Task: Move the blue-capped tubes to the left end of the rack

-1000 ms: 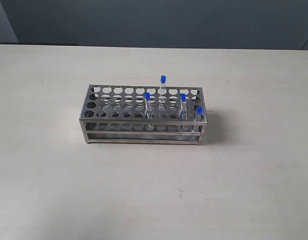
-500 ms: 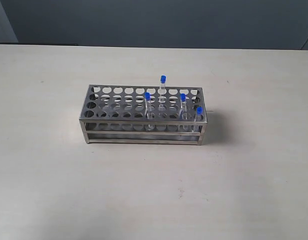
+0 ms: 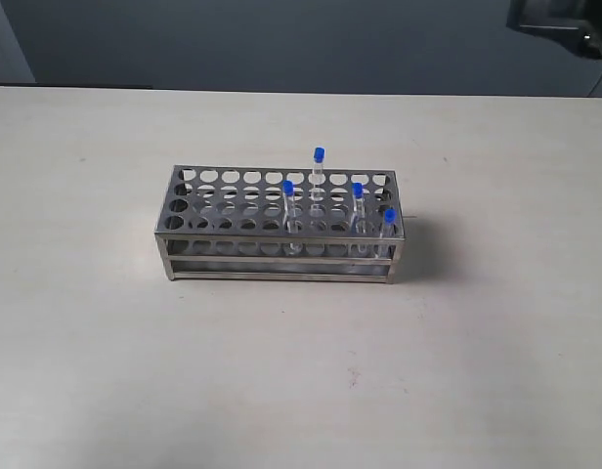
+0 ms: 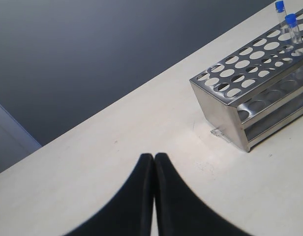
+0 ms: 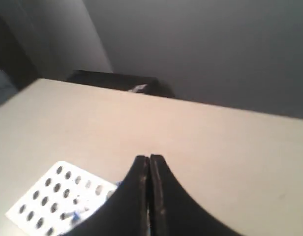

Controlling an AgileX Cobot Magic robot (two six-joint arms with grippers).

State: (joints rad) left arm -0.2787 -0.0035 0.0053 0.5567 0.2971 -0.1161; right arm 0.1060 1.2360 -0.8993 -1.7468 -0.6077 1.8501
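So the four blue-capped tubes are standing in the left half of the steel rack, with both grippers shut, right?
Not quite. The exterior view shows the four blue-capped tubes in the right half of the rack. The left gripper and right gripper are indeed shut.

You have the rack (image 3: 223,200) mid-table (image 3: 106,371), with all four tubes (image 3: 319,171) standing in its right half.

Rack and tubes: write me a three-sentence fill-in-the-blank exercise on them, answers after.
1. The rack holds ____ blue-capped tubes.
2. In the exterior view the rack's left end is ____ of tubes.
3. The left gripper and the right gripper are both ____, holding nothing.
Missing words: four; empty; shut.
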